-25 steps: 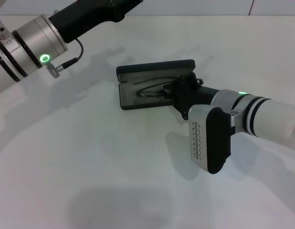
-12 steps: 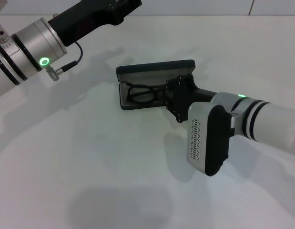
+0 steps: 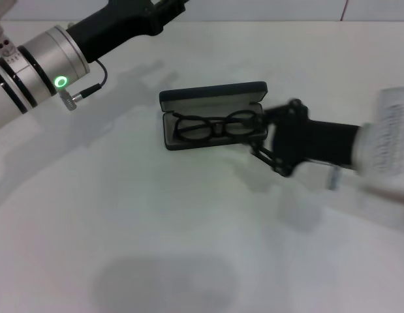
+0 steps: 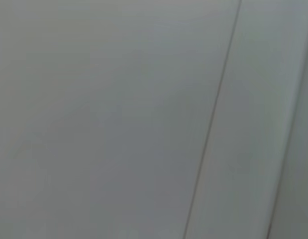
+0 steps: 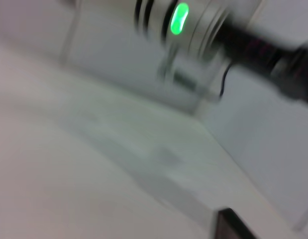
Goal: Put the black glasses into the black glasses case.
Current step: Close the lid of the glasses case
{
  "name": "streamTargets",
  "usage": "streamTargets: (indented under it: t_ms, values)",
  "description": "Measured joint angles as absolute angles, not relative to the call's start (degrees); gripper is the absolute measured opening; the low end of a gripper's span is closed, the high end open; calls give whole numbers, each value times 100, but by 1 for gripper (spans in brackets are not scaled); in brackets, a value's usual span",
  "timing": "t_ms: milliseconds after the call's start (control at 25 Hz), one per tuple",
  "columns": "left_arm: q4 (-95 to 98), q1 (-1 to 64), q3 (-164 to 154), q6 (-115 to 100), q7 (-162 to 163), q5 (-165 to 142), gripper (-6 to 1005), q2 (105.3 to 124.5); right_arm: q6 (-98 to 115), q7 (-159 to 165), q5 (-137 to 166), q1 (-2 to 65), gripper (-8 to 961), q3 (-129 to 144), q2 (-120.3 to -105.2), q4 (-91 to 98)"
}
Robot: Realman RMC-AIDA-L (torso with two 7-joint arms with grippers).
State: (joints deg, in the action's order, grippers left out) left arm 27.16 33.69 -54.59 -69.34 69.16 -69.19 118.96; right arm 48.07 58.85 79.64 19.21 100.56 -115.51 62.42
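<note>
The black glasses case (image 3: 211, 96) lies open at the table's middle, its lid standing up at the far side. The black glasses (image 3: 215, 126) rest inside on the grey lining, lenses side by side. My right gripper (image 3: 262, 134) hovers just right of the case's right end, its jaws slightly open with nothing between them, and it touches neither the glasses nor the case. My left arm (image 3: 58, 59) reaches across the upper left and its gripper is partly out of view. The left wrist view shows only a pale wall.
The white table (image 3: 156, 228) spreads out in front of the case. In the right wrist view, the left arm's green light (image 5: 179, 19) glows far off, and a dark edge (image 5: 233, 226) I cannot identify shows at one border.
My right gripper has let go of the glasses and drawn back to the right, out of the case. The glasses now lie uncovered inside. The left arm has barely shifted.
</note>
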Motion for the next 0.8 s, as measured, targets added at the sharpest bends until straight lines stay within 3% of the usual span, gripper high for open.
streamTargets:
  t_ms: [240,440,600,800]
  values:
    - [2702,3763,-5468,-5840,7101,-7803,512,11950,8682,6265,7875,2258,254,6633,-11512,4064]
    - [2353,4215,-5475,-5034,7196,-8475,512,11964,10605,5680,7846,2347,266,4511,-11296,2523]
    - [2308,4316,-5480,-4745,7203,-8902,512,11972,10808,5518,7817,2121,276,3976,-11478,2565]
    - [2292,4347,-5597,-4659,7205,-9359,513,11979,10803,5489,7784,2130,526,3964,-11526,2612]
